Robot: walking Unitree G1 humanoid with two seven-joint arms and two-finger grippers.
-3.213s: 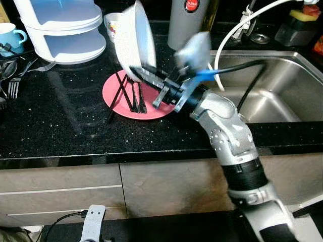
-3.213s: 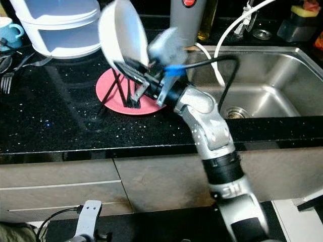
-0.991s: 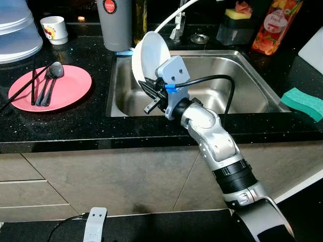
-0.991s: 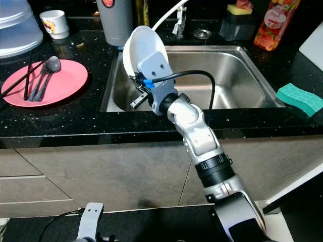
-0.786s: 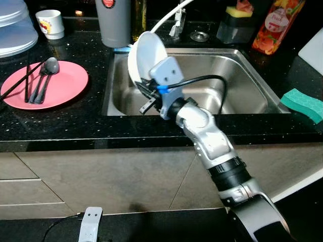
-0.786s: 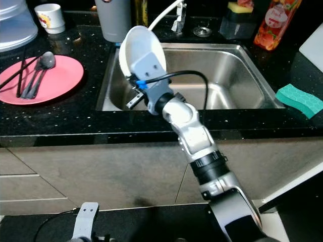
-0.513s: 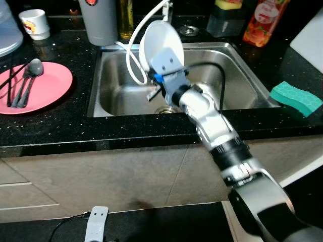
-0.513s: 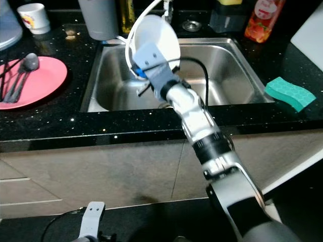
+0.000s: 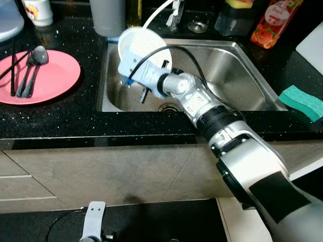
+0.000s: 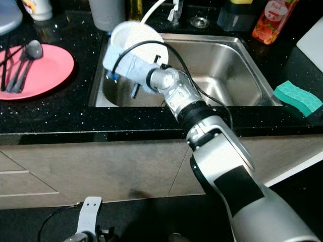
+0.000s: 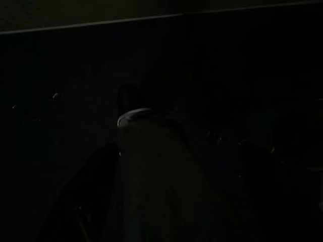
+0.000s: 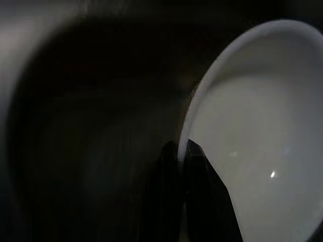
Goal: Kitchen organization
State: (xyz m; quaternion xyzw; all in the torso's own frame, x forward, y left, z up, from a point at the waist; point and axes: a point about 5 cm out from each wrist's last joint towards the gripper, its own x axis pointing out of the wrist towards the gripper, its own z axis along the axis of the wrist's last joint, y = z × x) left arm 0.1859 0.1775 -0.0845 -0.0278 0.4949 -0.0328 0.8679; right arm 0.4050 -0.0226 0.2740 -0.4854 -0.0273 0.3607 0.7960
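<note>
The right claw (image 12: 180,151) pinches only the rim of the white bowl (image 9: 139,45), held tilted above the left end of the sink (image 9: 237,75); such a thin edge-grip could slip and chip it on the steel.

You won't find much to read here. At about one o'clock, behind the sink, the orange bottle (image 9: 275,22) carries a red label with white script, too small and blurred to spell out. At eleven o'clock the white cup (image 9: 37,10) shows a red and yellow printed picture, with no legible letters. Nothing else bears writing you can make out.
</note>
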